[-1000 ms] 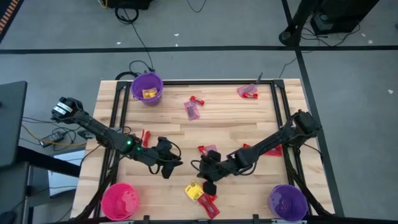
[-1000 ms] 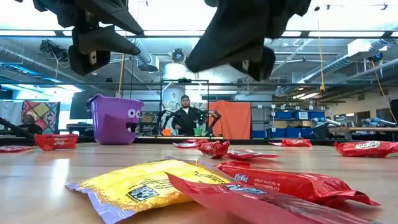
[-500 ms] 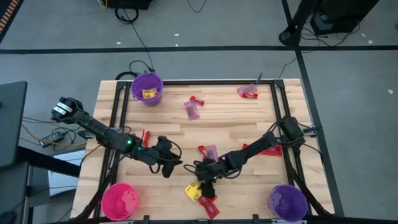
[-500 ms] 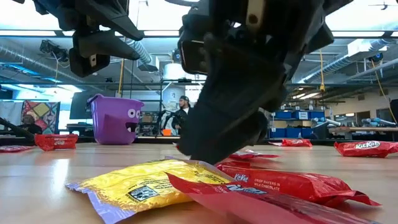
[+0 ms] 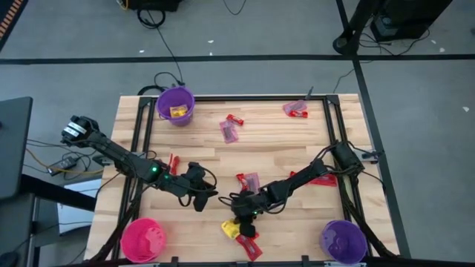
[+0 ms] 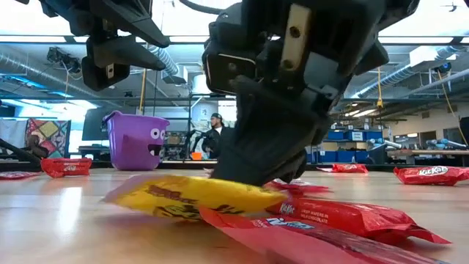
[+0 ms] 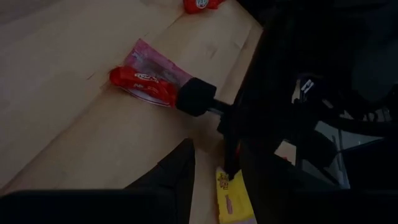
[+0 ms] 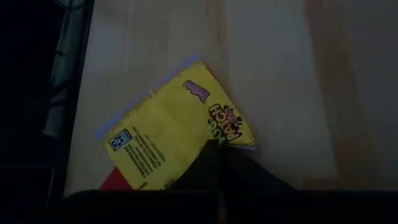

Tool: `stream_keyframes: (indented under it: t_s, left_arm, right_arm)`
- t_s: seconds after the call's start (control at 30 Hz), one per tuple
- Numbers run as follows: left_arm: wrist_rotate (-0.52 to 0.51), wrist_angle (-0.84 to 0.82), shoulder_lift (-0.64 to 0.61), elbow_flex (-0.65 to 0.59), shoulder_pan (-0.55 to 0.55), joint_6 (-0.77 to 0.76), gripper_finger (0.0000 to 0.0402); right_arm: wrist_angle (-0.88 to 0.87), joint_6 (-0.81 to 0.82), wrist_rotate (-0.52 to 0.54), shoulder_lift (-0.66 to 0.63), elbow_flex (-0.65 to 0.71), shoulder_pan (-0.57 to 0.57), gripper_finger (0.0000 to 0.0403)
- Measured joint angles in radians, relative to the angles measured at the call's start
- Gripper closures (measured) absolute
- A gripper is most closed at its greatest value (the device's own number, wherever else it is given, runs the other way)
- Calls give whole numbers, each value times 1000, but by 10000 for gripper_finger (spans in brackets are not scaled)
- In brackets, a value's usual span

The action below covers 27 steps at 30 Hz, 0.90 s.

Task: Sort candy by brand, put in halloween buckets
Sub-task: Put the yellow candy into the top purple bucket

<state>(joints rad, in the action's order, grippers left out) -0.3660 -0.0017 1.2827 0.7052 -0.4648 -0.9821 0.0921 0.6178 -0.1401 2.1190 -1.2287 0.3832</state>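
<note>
Here, the right pincer was clamped on one edge of the yellow packet at the tabletop's near side, its far end lifted; so thin a pinch risked slipping before reaching any bucket.

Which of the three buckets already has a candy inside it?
The purple bucket at the far left corner: a yellow packet lies inside. No candy shows in the pink and near purple buckets.
</note>
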Motion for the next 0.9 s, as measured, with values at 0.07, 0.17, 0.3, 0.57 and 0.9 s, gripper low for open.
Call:
stream_keyframes:
  t_s: [0.07,0.17,0.3,0.57,0.9]
  left_arm:
    - [2,1,0,0,0,-2,270]
    - [30,11,0,0,0,-23,270]
    - [44,29,0,0,-2,10,270]
    - [43,62,0,0,-3,65,269]
    - [52,60,0,0,-3,80,253]
  right_arm:
    - [-16,21,14,-19,3,0,394]
    - [-15,20,98,-66,4,2,397]
    - [-17,-17,276,-144,2,7,398]
    - [-69,-202,551,-253,1,8,398]
    - [-83,-347,642,-304,1,6,398]
